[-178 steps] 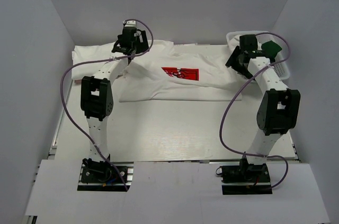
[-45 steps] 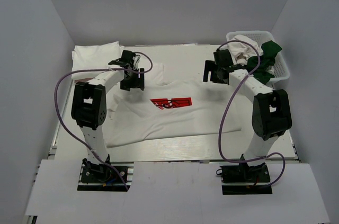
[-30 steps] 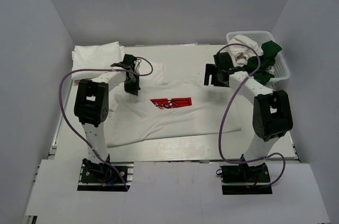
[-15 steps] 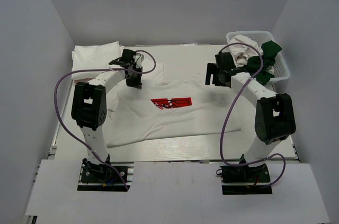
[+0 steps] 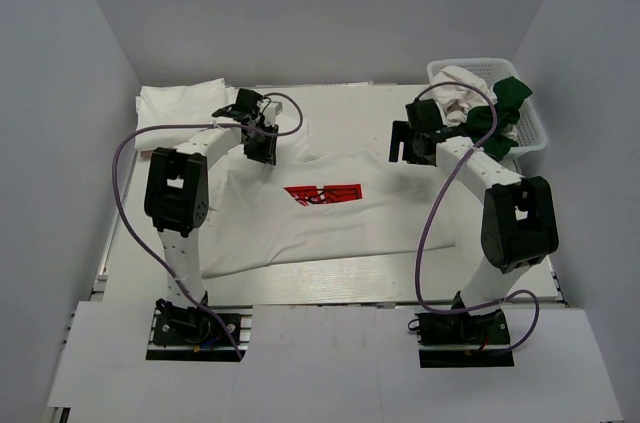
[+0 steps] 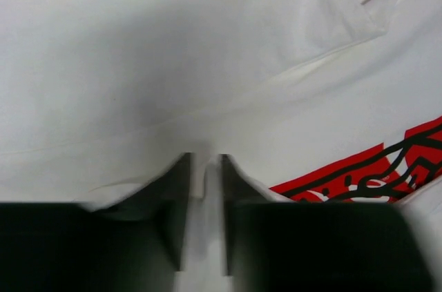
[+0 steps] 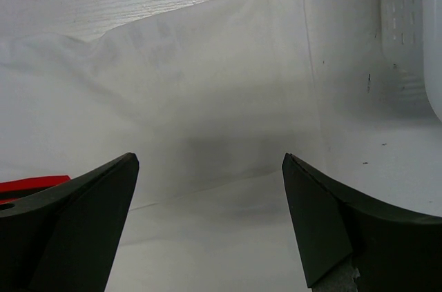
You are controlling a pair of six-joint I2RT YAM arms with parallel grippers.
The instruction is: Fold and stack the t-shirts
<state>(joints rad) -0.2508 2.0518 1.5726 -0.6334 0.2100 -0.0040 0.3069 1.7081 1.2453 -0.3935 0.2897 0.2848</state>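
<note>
A white t-shirt (image 5: 320,223) with a long red print (image 5: 322,193) lies spread flat in the middle of the table. My left gripper (image 5: 265,149) presses down on the shirt near its collar. In the left wrist view the left gripper (image 6: 205,158) has its jaws a narrow gap apart, with a small ridge of the white t-shirt (image 6: 173,50) standing loose between them and the red print (image 6: 366,174) to the right. My right gripper (image 5: 401,149) hovers wide open over the shirt's hem end. The right wrist view shows the right gripper (image 7: 208,159) above flat cloth (image 7: 207,85), holding nothing.
A folded white t-shirt (image 5: 180,103) lies at the back left. The white lattice basket (image 5: 537,131) at the back right holds white cloth (image 5: 462,83) and a dark green t-shirt (image 5: 505,113). The basket wall (image 7: 407,23) stands close to the right gripper.
My left gripper has slid toward the back right along the shirt's collar, and its jaws have parted slightly. The right arm has moved left from the basket and opened wide.
</note>
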